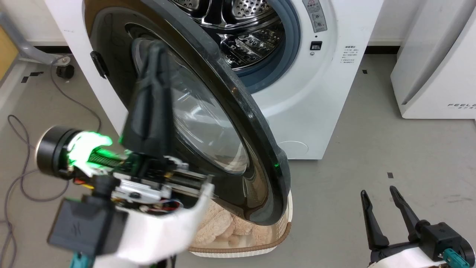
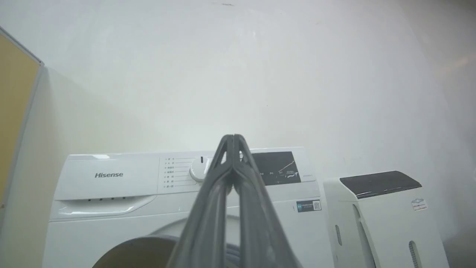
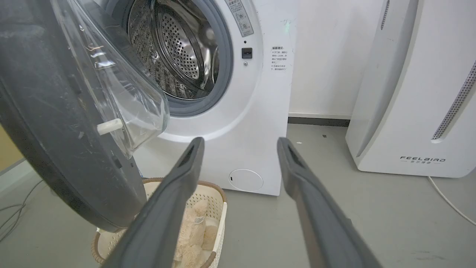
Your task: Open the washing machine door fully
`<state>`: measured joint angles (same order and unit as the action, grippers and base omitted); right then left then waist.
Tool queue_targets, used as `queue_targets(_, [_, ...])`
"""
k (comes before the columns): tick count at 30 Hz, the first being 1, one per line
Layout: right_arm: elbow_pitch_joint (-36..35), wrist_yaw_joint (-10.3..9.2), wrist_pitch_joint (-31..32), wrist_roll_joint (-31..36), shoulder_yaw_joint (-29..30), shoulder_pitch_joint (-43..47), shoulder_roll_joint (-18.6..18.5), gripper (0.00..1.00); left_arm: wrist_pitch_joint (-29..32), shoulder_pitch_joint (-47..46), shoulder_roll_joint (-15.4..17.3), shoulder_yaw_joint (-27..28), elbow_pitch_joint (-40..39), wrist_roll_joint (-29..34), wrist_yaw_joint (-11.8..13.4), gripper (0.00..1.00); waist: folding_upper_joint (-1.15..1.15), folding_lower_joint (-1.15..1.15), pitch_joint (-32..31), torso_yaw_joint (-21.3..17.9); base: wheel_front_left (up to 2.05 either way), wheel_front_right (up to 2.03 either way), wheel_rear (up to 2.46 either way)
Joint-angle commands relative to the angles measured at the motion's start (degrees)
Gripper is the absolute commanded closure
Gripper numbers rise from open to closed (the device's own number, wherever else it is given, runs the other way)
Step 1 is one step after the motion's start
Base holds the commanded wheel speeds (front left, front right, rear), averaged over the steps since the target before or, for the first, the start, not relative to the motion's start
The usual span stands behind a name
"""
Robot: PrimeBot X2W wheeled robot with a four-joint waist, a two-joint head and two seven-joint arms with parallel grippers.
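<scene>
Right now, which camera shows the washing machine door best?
Head view: the washing machine door spans it, swung off the drum, though the left gripper overlaps its window. Right wrist view shows its inner side. Left wrist view catches a dark arc, probably its rim.

place: laundry area | cues: washing machine [image 1: 316,111], basket [image 3: 214,208], bare grey floor [image 1: 353,167]

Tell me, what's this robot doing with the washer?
It is working to open the door of the washer. The door stands swung partway out, and the drum shows behind it. The left pincer, fingers shut together, is raised in front of the door's outer face; I cannot tell whether it touches. The right pincer hangs open, low and apart from the door. A basket of plush sits on the floor under the door.
</scene>
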<state>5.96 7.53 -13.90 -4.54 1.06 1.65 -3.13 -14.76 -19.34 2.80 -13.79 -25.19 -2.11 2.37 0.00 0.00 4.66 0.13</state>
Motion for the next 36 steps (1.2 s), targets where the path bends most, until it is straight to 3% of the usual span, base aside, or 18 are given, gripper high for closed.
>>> queue_targets(1, [0.1,-0.04,-0.4,0.0,-0.1,-1.0,0.2,0.0,-0.2,-1.3,0.1,-1.1,-0.9,0.1,0.1,1.0,0.0,0.0,0.1,-0.1,0.0,0.0,0.0])
queue_targets(9, [1.4,-0.04,-0.5,-0.2,-0.2,-1.1,0.2,0.0,-0.2,-4.4,0.1,-12.7,1.2,-1.1,-0.7,1.0,0.0,0.0,0.0,-0.9,0.0,0.0,0.0])
queue_targets(20, [2.3,-0.04,-0.5,-0.6,-0.1,-0.9,0.2,0.0,1.3,-1.6,0.1,-29.2,14.8,-7.3,-1.8,1.0,0.0,0.0,-0.8,-1.7,0.0,0.0,0.0])
queue_targets(28, [2.6,-0.04,0.0,-0.9,-0.4,-0.7,0.2,0.0,6.3,-0.2,0.1,-34.7,26.0,-12.1,1.1,1.0,0.0,0.0,-0.9,-1.8,0.0,0.0,0.0])
queue_targets(36, [3.1,-0.04,0.8,-0.7,-0.8,-1.0,0.2,0.0,4.9,-5.6,0.1,-36.7,34.9,-16.9,5.7,1.0,0.0,0.0,-0.3,-2.2,0.0,0.0,0.0])
